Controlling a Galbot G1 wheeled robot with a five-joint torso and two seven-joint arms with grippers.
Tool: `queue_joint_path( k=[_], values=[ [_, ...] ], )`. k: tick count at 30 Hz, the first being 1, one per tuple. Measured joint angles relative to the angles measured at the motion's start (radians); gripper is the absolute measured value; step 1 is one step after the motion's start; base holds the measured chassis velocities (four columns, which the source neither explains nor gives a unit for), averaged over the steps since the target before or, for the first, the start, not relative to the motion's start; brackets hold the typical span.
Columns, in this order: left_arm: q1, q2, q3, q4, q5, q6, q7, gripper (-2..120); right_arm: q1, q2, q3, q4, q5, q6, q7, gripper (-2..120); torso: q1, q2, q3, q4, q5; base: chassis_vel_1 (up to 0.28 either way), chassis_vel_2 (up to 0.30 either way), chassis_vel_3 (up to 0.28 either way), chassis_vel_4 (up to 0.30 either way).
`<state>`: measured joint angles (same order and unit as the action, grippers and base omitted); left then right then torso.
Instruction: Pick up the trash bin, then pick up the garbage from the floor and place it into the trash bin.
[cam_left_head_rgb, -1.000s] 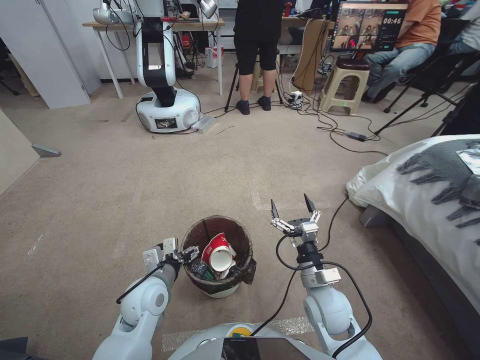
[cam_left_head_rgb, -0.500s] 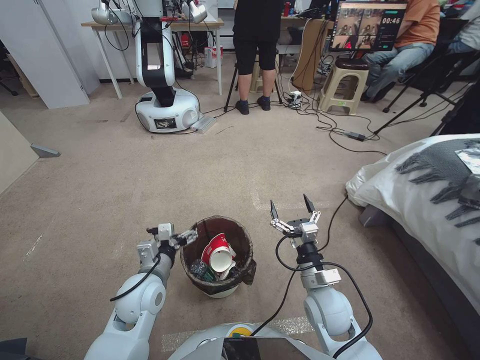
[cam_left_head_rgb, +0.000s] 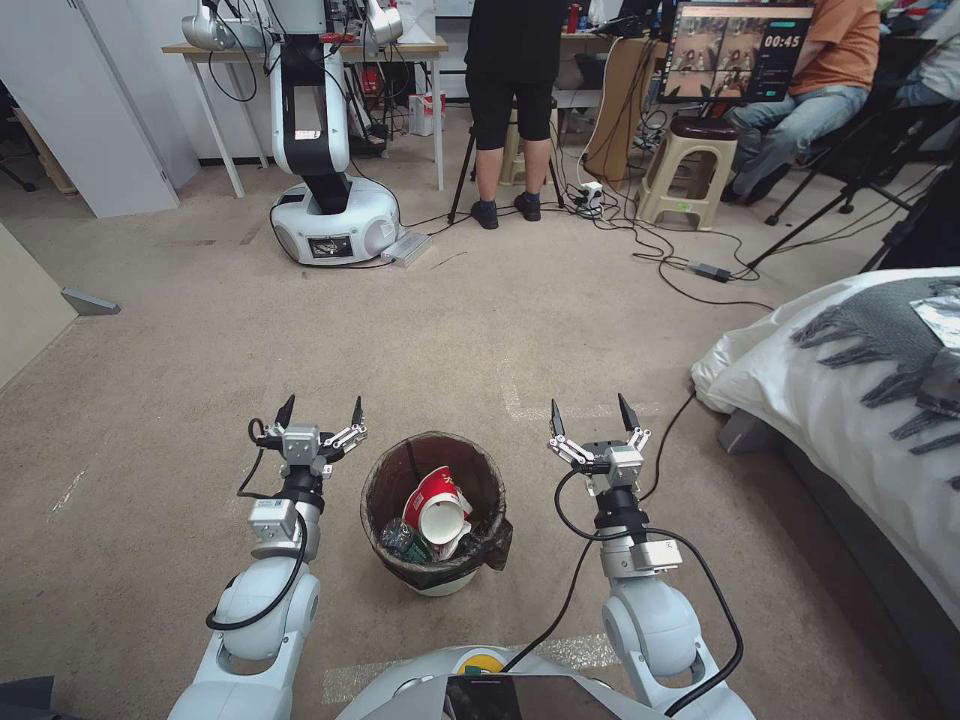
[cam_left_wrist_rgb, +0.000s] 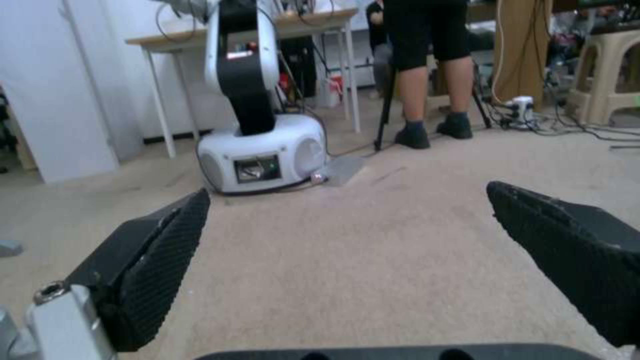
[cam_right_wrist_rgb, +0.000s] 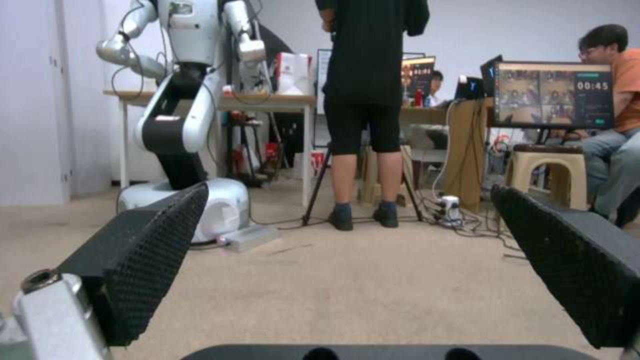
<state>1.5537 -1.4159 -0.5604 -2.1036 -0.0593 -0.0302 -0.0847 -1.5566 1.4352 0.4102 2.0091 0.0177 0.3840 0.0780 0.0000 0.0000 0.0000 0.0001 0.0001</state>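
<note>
Both grippers, left gripper (cam_left_head_rgb: 320, 412) and right gripper (cam_left_head_rgb: 588, 416), flank the trash bin (cam_left_head_rgb: 433, 510) with jaws spread and empty; garbage (cam_left_head_rgb: 436, 508) lies inside, so the task looks almost done.

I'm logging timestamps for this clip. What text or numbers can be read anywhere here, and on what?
"00:45": timer at the corner of the monitor, also legible in the right wrist view.
Other marks on the monitor: too small to read.
Red paper cup in the trash bin: no legible print.

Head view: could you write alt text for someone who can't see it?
A white trash bin with a dark liner, holding a red paper cup, stands on beige carpet between two open robot pincers, the left pincer and the right pincer, both empty.
</note>
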Motion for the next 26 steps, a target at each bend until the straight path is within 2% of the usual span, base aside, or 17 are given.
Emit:
queue_joint_path(
  k=[2,6,26],
  values=[
    [0.013,-0.006,-0.009,0.016,0.004,-0.043,-0.006,100,-0.002,0.004,0.001,-0.005,-0.012,0.0,0.005,100,0.0,0.0,0.0,-0.0001,-0.0002,0.0,0.0,0.0,0.0],
    [0.026,-0.014,-0.021,0.023,0.004,-0.064,-0.018,100,-0.001,0.007,0.003,-0.008,-0.026,0.001,0.005,100,0.0,0.0,0.0,0.0,-0.0001,0.0,0.0,0.0,0.0],
    [0.026,-0.014,-0.022,0.023,-0.002,-0.058,-0.022,100,-0.001,0.008,0.004,-0.009,-0.028,0.002,0.003,100,0.0,0.0,0.0,-0.0001,-0.0001,0.0,0.0,0.0,0.0]
  ],
)
